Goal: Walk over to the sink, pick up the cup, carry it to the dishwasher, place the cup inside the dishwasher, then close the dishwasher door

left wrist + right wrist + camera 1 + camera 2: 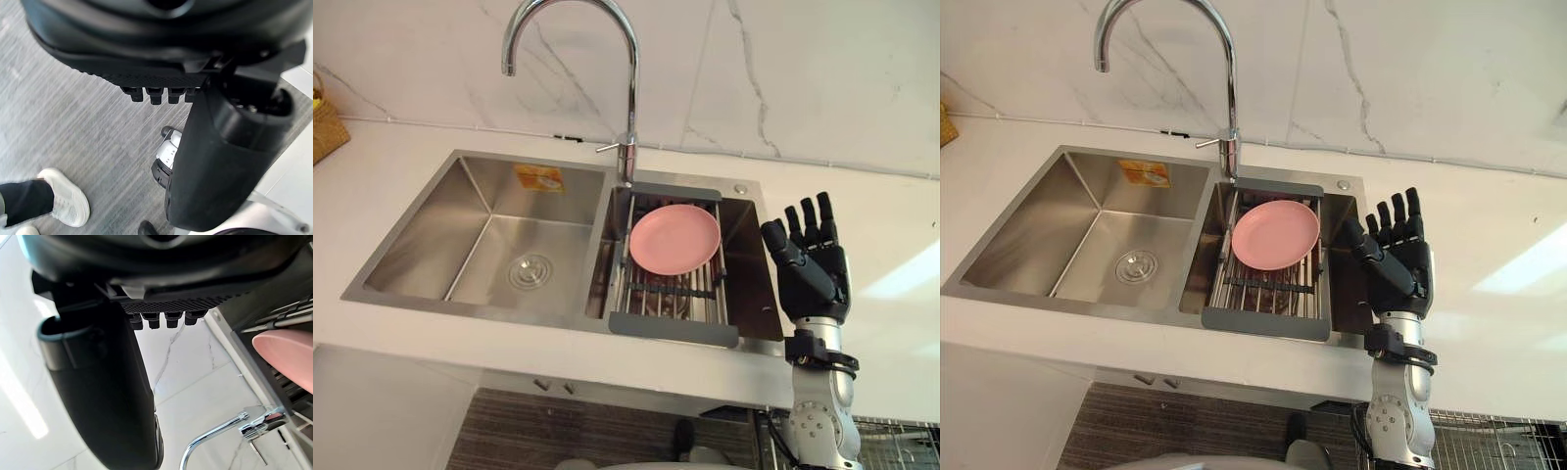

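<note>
Lying on the sink rack (674, 329), a pink plate (674, 239) flanks the right hand (813, 279).

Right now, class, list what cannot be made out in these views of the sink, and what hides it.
Bottom of the sink's right basin, eye views: under the drain rack and pink plate.
Woven basket, left eye view: cut off by the left edge.
Wire basket, right eye view: cut off by the bottom edge.
Person wearing the white shoe, left wrist view: cut off.
</note>
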